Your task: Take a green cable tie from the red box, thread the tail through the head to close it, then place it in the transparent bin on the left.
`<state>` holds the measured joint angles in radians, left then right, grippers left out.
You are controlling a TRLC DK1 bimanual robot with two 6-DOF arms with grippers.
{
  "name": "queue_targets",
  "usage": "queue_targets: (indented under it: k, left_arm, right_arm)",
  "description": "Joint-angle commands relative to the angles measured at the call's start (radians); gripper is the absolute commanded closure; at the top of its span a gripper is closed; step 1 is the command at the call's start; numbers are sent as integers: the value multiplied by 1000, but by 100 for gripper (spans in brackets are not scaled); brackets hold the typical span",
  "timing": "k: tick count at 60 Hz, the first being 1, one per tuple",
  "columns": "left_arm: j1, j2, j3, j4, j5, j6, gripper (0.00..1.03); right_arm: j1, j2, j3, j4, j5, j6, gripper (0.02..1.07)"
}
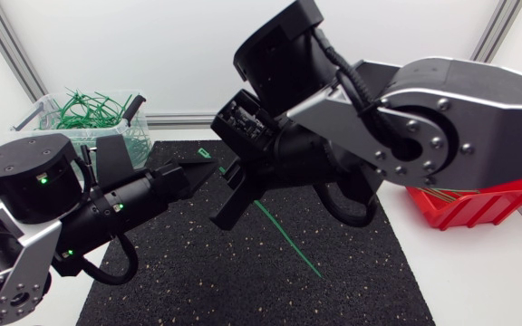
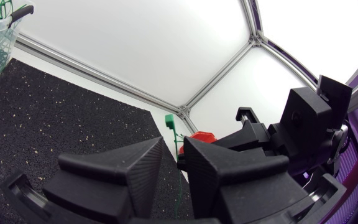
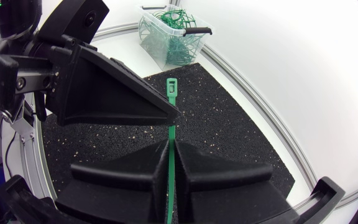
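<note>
Head view: the thin, bendy green cable tie (image 1: 288, 244) hangs over the grainy black mat (image 1: 361, 281), not yet in the transparent bin (image 1: 71, 136). Left wrist view: its small square head stands just past the left gripper (image 2: 174, 143), but whether that gripper clamps it cannot be told. Right wrist view: the right gripper (image 3: 169, 146) is pressed together on the flat strap, so the tail should probably be curled slowly and meet the head's slot straight.

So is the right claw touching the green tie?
Touching. The right wrist view shows both fingers of the right gripper pressed against the green cable tie, one from each side, with no gap.
</note>
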<state>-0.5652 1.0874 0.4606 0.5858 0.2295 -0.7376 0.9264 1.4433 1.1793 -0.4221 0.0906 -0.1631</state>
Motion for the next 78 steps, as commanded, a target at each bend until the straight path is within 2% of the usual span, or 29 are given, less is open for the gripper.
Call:
queue_targets:
  k: [1,24,28,33,36,60,67,78]
  left_arm:
    - [-9,11,-4,20,-4,-26,79]
    - [-9,14,-4,26,-4,-26,81]
    - [-7,16,-4,26,-4,-26,88]
    - [-9,17,-4,28,-4,-26,91]
    - [-9,19,-4,28,-4,-28,98]
    - [-4,23,0,34,-5,-16,100]
    - [2,16,1,29,7,14,100]
    - [59,8,0,-6,142,60,100]
  right_arm:
    - [-8,-9,14,6,-2,20,101]
    - [-3,9,11,6,-9,22,101]
    - [-3,12,11,5,-11,22,101]
    - [-3,12,11,6,-11,25,101]
    - [-3,12,11,6,-11,25,101]
    - [3,17,5,5,-15,14,100]
    - [-6,11,-1,-29,-58,-3,80]
    - [-58,-50,-20,-83,-146,-18,60]
